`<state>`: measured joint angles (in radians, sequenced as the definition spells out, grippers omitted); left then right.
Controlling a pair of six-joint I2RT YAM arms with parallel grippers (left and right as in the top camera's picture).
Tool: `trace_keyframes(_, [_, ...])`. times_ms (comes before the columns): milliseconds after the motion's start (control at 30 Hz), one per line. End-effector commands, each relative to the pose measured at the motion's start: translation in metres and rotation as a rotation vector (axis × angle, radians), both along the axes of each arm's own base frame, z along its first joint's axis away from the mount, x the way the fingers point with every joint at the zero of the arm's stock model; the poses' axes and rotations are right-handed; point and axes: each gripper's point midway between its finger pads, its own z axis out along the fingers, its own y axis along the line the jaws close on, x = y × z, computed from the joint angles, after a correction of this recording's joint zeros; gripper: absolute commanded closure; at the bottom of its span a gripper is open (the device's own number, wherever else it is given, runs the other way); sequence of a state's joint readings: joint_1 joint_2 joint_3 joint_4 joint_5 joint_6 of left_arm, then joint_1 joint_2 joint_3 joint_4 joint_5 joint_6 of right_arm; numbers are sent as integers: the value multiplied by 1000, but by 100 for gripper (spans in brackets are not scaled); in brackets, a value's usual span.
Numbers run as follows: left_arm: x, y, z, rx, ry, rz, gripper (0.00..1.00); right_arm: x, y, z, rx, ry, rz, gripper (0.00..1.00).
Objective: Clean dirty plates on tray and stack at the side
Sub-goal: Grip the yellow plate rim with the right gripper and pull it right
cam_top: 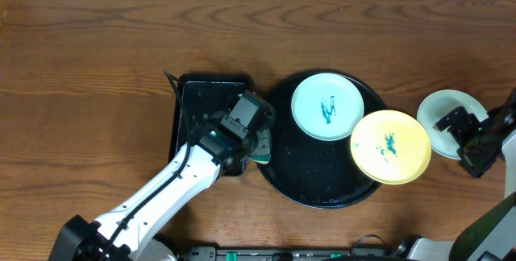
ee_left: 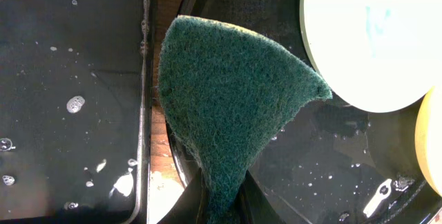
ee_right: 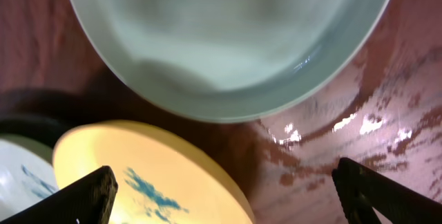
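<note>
The round black tray (cam_top: 314,182) holds a pale mint plate (cam_top: 326,105) with a teal stain. A pale yellow plate (cam_top: 390,147) with a teal stain rests over the tray's right rim. A clean pale plate (cam_top: 445,114) lies on the table to the right. My left gripper (cam_top: 256,147) is shut on a green sponge (ee_left: 231,99), held over the tray's left rim (ee_left: 181,158). My right gripper (cam_top: 461,136) is open and empty over the edge of the clean plate (ee_right: 228,37).
A smaller rectangular black tray (cam_top: 197,104), wet with droplets (ee_left: 69,79), sits left of the round tray. The table is brown wood (cam_top: 97,60), wet near the clean plate (ee_right: 387,113).
</note>
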<state>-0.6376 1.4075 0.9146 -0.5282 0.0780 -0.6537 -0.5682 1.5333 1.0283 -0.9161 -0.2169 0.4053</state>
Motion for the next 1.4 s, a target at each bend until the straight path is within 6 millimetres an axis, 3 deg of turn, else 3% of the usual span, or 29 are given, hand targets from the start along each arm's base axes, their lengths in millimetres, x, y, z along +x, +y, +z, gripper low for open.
trace_keyframes(0, [-1, 5, -5, 21, 6, 4, 88, -6, 11, -8, 28, 13, 81, 12])
trace_keyframes(67, [-1, 5, -5, 21, 6, 3, 89, -8, 16, -14, 25, 19, 113, 24])
trace_keyframes(333, [-1, 5, -5, 21, 6, 3, 89, -13, 36, -42, 15, 13, 218, 33])
trace_keyframes(367, [-1, 5, -5, 21, 6, 3, 89, -13, 37, -44, 13, 12, 222, 38])
trace_keyframes(467, [-1, 5, -5, 21, 6, 3, 89, -12, 39, -46, 12, 9, 229, 70])
trace_keyframes(567, [-1, 5, -5, 21, 6, 4, 89, -11, 43, -46, 14, 5, 242, 76])
trace_keyframes(600, [-1, 5, -5, 21, 6, 4, 89, -10, 44, -46, 16, 4, 246, 85])
trace_keyframes(700, [-1, 5, -5, 21, 6, 4, 88, -6, 54, -44, 44, -14, 268, 90])
trace_keyframes(733, [-1, 5, -5, 21, 6, 4, 88, -5, 58, -43, 55, -23, 278, 95])
trace_keyframes(1133, [-1, 5, -5, 21, 6, 4, 88, 7, 112, -33, 190, -92, 415, 99])
trace_keyframes(1367, [-1, 5, -5, 20, 6, 3, 88, -7, 146, -38, 164, -11, 563, 99])
